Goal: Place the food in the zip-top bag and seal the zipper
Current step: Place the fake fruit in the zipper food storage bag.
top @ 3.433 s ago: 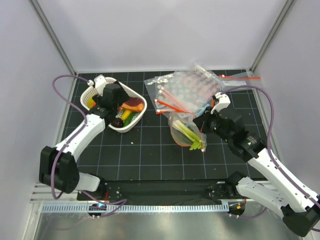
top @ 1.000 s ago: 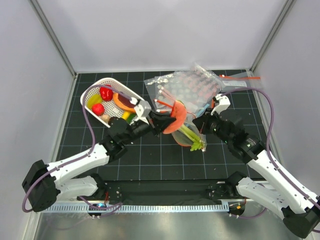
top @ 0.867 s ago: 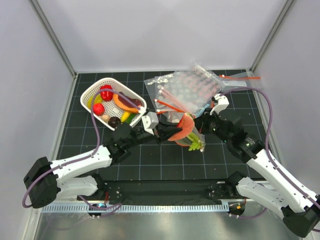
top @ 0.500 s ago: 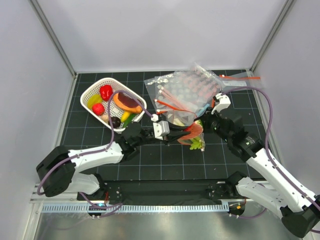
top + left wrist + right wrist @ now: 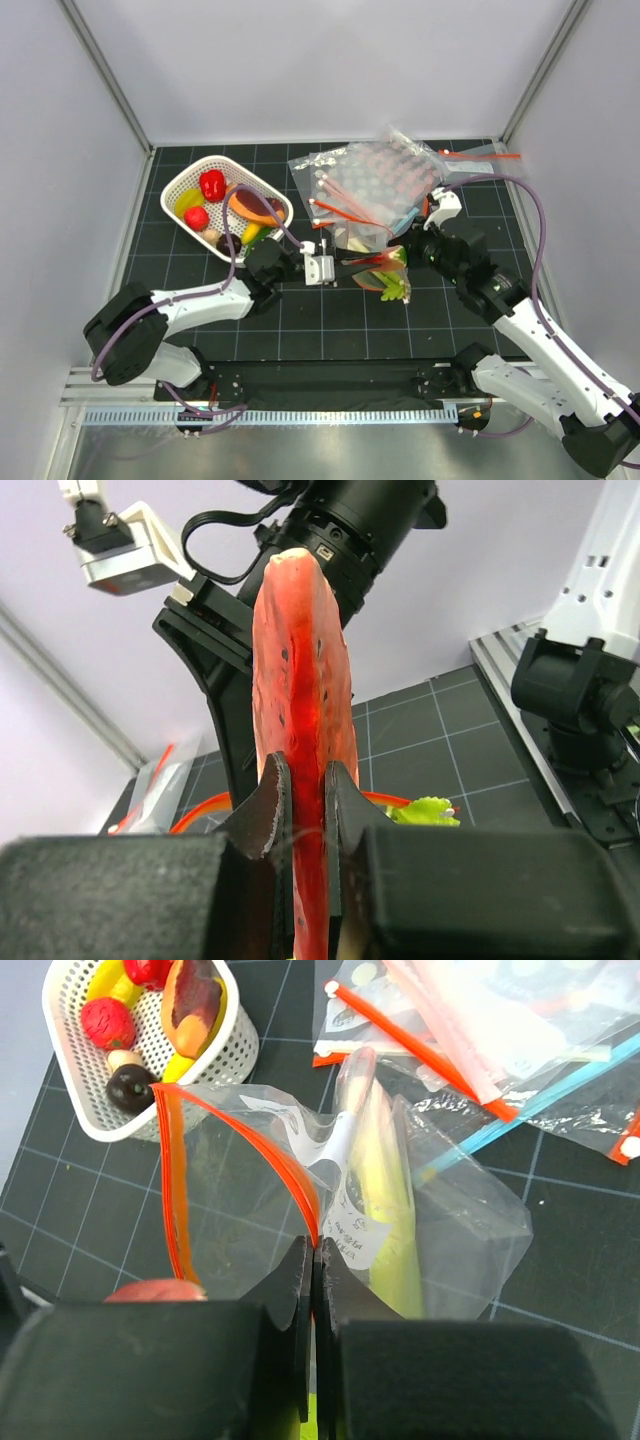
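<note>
The red watermelon wedge [image 5: 300, 650] stands on edge between my left gripper's [image 5: 300, 770] jaws, which are shut on it. In the top view the left gripper [image 5: 352, 266] reaches in from the left, with the wedge [image 5: 386, 257] at the mouth of the clear zip-top bag [image 5: 362, 238]. My right gripper [image 5: 313, 1250] is shut on the bag's orange-red zipper [image 5: 180, 1190], holding the mouth spread open. The green-and-white leafy stalk [image 5: 385, 1190] lies inside the bag [image 5: 260, 1190]. The wedge's red tip [image 5: 155, 1290] shows at the mouth's near edge.
A white slotted basket [image 5: 175, 180] with several toy foods stands at the back left. A pile of other clear bags [image 5: 370, 180] lies behind the held bag. The right arm [image 5: 350, 530] rises close behind the wedge.
My left arm has risen and stretched right, carrying the wedge from the basket to the bag's mouth. The right gripper has kept its hold on the zipper.
</note>
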### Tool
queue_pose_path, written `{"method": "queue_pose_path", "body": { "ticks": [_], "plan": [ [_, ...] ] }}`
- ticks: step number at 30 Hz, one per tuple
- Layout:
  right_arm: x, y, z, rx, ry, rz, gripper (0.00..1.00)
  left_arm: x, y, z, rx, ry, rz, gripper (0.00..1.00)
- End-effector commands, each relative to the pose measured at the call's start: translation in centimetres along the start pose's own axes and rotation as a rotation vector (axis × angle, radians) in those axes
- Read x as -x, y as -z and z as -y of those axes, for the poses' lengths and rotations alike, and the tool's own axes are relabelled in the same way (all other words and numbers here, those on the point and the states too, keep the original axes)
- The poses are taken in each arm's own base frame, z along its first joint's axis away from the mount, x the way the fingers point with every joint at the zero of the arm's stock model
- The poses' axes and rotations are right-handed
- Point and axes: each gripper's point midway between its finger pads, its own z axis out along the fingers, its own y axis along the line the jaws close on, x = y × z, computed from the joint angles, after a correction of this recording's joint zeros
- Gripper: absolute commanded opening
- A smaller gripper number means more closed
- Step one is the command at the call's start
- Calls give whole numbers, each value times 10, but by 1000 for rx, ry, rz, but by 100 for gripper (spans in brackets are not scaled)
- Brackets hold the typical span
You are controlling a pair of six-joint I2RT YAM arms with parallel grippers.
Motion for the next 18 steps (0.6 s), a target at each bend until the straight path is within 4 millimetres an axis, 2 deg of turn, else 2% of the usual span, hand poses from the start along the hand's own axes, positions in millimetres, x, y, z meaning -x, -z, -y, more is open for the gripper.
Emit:
{"method": "queue_pose_path", "body": {
  "ticks": [1,2,3,4,6,9,13,18],
  "plan": [
    [15,19,-58,258,-35,6,1,-7,2,-6,-33,-66,36,0],
    [14,20,-59,260,-30,-8,1,-10,8,-7,-30,-62,39,0],
    [8,22,-58,260,-17,-46,1,-2,9,-8,-27,-80,73,0],
    [13,27,-62,268,-9,-46,1,3,12,-7,-32,-97,87,0],
    [7,29,-58,249,5,-89,1,8,16,-1,-55,-117,101,0],
    [8,32,-64,265,22,-123,1,30,19,15,-145,-149,151,0],
    [15,38,-84,354,24,-152,1,63,29,28,-202,-152,211,0],
    [14,46,-103,453,29,-210,1,65,39,38,-204,-164,193,0]
  ]
}}
